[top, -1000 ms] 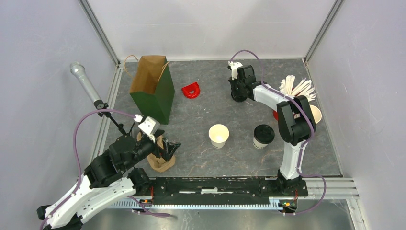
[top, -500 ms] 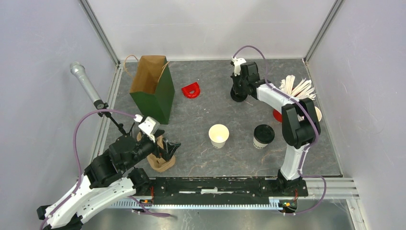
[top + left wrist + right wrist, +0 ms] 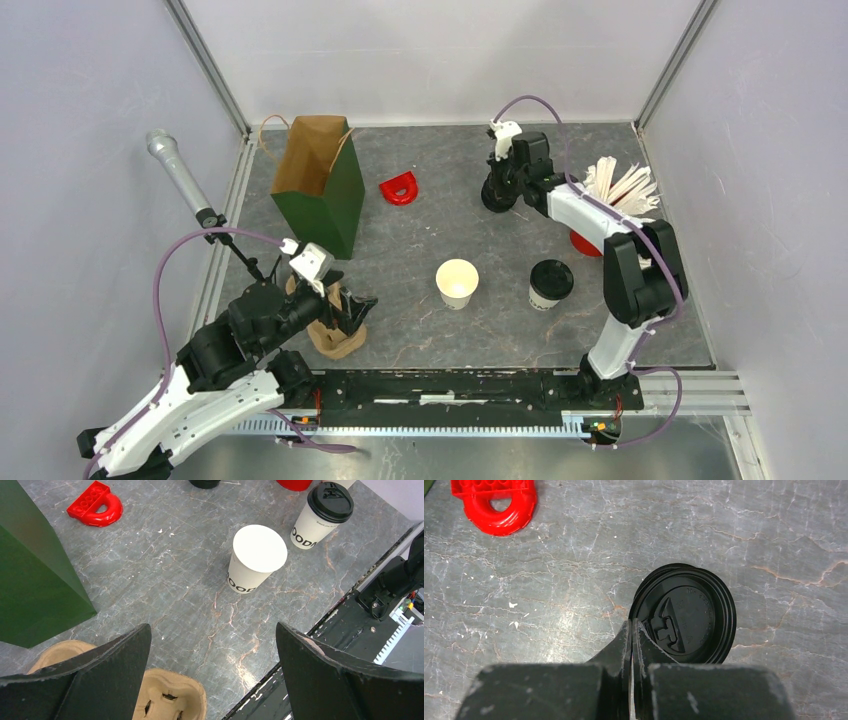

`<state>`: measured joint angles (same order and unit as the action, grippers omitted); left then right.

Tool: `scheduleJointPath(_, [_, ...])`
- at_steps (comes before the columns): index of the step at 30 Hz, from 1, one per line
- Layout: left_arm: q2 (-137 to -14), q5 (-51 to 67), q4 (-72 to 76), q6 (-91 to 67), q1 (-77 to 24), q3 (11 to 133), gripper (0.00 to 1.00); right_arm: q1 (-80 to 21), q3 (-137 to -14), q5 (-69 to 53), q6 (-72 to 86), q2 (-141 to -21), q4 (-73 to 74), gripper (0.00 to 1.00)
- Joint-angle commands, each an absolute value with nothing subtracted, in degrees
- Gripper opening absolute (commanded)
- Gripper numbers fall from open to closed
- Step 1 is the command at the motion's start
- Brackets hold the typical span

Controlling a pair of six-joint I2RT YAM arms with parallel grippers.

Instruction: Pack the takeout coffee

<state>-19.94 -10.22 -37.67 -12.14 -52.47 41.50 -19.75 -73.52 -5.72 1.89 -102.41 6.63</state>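
**Top view:** a cream paper cup with a black plastic lid (image 3: 551,283) stands on the grey marbled bench (image 3: 420,230), right of and nearer than the tall green paper bag (image 3: 322,190). A lidless cream cup (image 3: 457,283) stands between them.

**Left wrist view:** the left fingers (image 3: 115,665) are spread wide and hold nothing, just beside the bag.

**Right wrist view:** the right fingers (image 3: 616,655) are closed, with their tips at the rim of a loose black lid (image 3: 689,615).

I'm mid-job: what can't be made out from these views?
- Inside of the green bag: top view shows only its inner wall; left wrist view crops it.
- Cup carrier: mostly behind the left jaws and arm in both views.
- Black lid: whether the shut right jaws pinch its rim; their tips cover the contact.
- Red cup: largely under the right arm, top view.
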Motion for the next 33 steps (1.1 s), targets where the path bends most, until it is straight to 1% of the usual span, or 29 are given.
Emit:
scheduleJointPath(1, [-20.4, -10.7, -37.4, -13.4, -52.4, 41.9, 1.00, -19.2, -70.3, -6.3, 0.8, -99.7, 0.4, 0.00])
scheduleJointPath(5, [-20.8, -9.7, -37.4, -13.5, -52.4, 41.9, 1.00, -18.6, -72.1, -12.2, 2.9, -104.1, 1.4, 0.00])
scheduleJointPath(8, [-21.0, -9.7, -37.4, -13.5, -52.4, 41.8, 1.00, -17.9, -70.4, -12.6, 5.9, -103.5, -3.2, 0.00])
scheduleJointPath(12, [-21.2, -9.5, -37.4, -13.5, -52.4, 41.8, 1.00, -16.7, -73.8, -12.6, 7.3, -104.3, -1.3, 0.00])
scheduleJointPath(20, [-20.9, -9.5, -37.3, -13.4, -52.4, 41.9, 1.00, -15.2, -71.5, -15.4, 11.2, -105.3, -3.7, 0.00])
scheduleJointPath(25, [-21.0, -9.3, -37.4, -13.4, -52.4, 41.9, 1.00, -13.9, -68.6, -18.5, 14.1, -105.6, -8.2, 0.00])
scheduleJointPath(33, [-21.2, -9.4, -37.4, -13.4, -52.4, 41.9, 1.00, -12.6, -67.9, -21.4, 16.8, -107.3, -10.0, 0.00])
